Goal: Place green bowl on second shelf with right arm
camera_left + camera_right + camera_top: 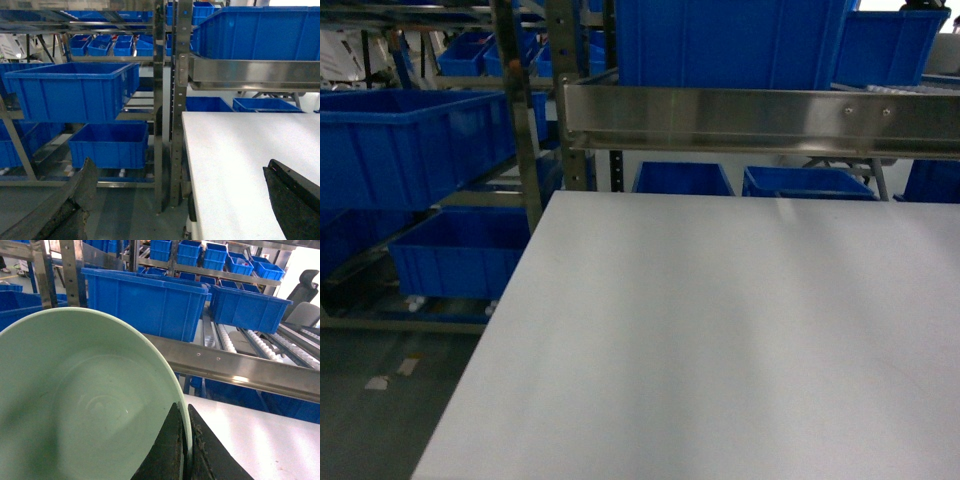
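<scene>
In the right wrist view, the green bowl (85, 400) filled the lower left of the frame, its rim pinched between the two black fingers of the right gripper (186, 440). We judged the carry step to be under way: the bowl hung above the white table top (720, 340), below the steel rail (235, 367) bearing blue crates (150, 302). The next move called for carrying it to the second shelf before releasing. The left gripper (180, 200) stood wide apart, holding nothing.
</scene>
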